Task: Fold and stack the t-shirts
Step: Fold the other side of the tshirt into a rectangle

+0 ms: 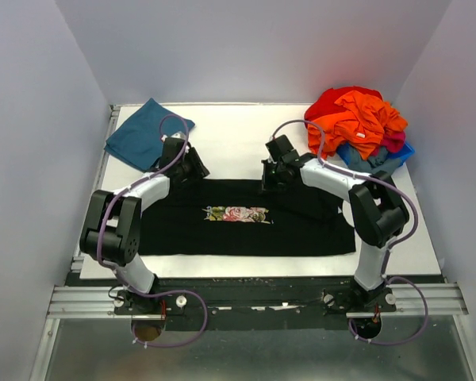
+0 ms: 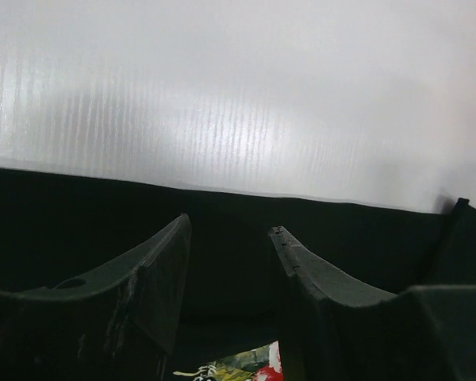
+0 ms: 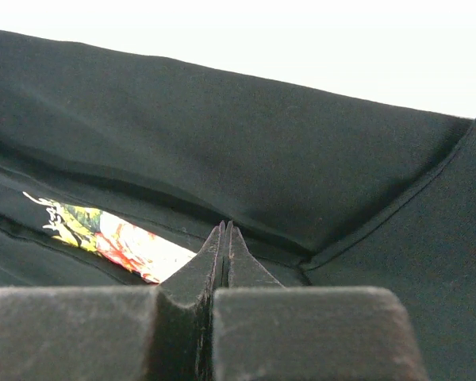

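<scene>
While both arms sit over the far edge, here's our status. Black t-shirt lies flat across the middle of the table as a band, long axis 9 to 3 o'clock, with the floral print face up at its centre.

Left hand is over the 12 o'clock edge, left of the print. Right hand is over the same edge, just right of the print. From both hands the bulk of the shirt lies at 6 o'clock.

Left hand: fingers spread, black cloth under the gap, nothing visibly between them, bare table beyond at 12. Right hand: fingers pressed together, tips down at a fold line in the black cloth. We see no cloth caught between them.

Teal shirt sits folded at the far-left corner, about 10 o'clock from the left hand and apart from the black shirt. Left arm is clearly the nearer 1. Pile of orange and red clothes is at the far-right corner, about 2 o'clock from the right hand.

Our read: the lengthwise folds look done, the cross fold not yet. The next move turns on that 9-to-3 axis. 1 end has to travel along it to the other, so we'd expect the hands to shift outward first. By reach, stacking with the teal shirt falls to the left arm. Risk: with 1 hand spread and 1 closed, any pull now lifts unevenly.
</scene>
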Motion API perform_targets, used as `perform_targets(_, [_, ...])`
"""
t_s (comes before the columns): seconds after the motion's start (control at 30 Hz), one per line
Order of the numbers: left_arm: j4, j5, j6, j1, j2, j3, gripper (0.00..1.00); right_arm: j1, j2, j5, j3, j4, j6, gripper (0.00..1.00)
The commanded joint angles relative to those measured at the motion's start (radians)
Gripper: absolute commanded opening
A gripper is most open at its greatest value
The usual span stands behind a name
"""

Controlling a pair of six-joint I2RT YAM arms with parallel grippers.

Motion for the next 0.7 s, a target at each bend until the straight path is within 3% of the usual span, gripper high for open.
perform_targets(0.0, [-0.056,0.051,0.022,0.006,0.071,0.015,0.57,0.011,0.008,-0.043,-0.055,0.049,0.020,0.01])
perform_targets(0.4, [-0.047,0.065,0.020,0.024,0.194,0.029,0.58,0.049,-0.236,-0.092,-0.365,0.120,0.053,0.01])
perform_targets(0.53, [-0.063,0.053,0.037,0.027,0.182,0.049,0.58,0.049,-0.264,-0.077,-0.333,0.107,0.043,0.01])
perform_targets(0.67, [-0.076,0.044,0.038,0.027,0.141,0.068,0.59,0.052,-0.189,-0.095,-0.220,0.109,0.034,0.01])
